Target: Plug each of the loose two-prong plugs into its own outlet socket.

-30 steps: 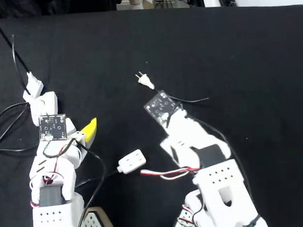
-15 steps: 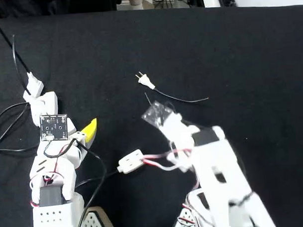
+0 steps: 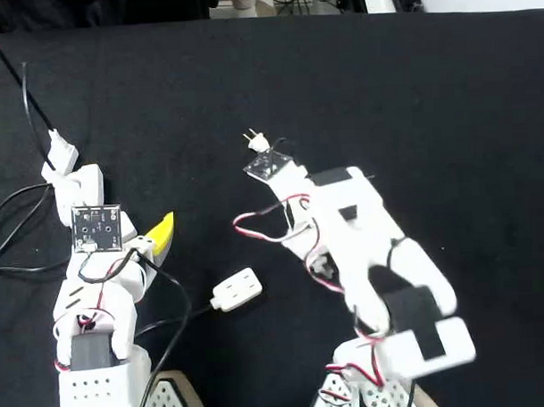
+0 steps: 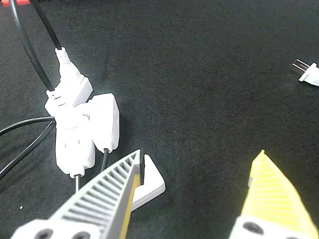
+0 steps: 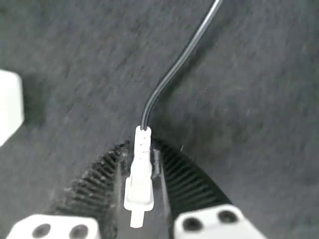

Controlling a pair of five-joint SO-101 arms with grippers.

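While the plug is held tight by the right gripper near the middle, a white outlet block is seen to its left. The left gripper is spread wide, lower left.

Left hand spread wide, right hand clamped on plug.

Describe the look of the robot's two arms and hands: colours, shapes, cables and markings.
The left arm is white, with black cables and a square dotted board; the left hand has two pointed ridged fingers, one yellow, one grey. The right arm is white with black motor blocks and looping red-and-white wires; the right hand has dark ridged fingers.
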